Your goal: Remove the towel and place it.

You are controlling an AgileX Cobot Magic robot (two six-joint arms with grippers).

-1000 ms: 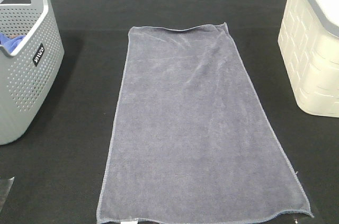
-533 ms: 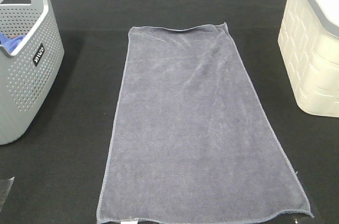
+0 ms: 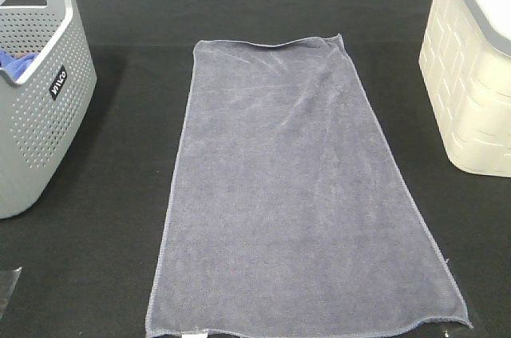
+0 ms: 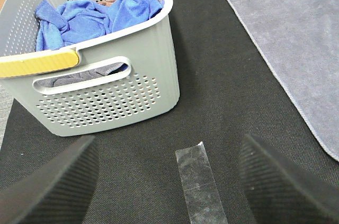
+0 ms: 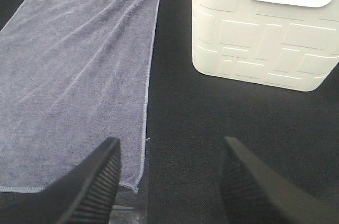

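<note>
The slate-grey towel (image 3: 291,194) lies spread flat and lengthwise on the black table, between the two baskets. It also shows in the left wrist view (image 4: 296,38) and the right wrist view (image 5: 79,70). My left gripper (image 4: 169,181) is open and empty, high over the table beside the grey basket, apart from the towel's edge. My right gripper (image 5: 169,176) is open and empty, over bare table just beside the towel's near corner. Neither gripper shows in the exterior high view.
A grey perforated basket (image 3: 36,106) stands at the left and holds a bright blue cloth (image 4: 95,15). A cream basket (image 3: 475,74) stands at the right, also in the right wrist view (image 5: 265,28). A strip of clear tape (image 4: 198,181) lies on the table.
</note>
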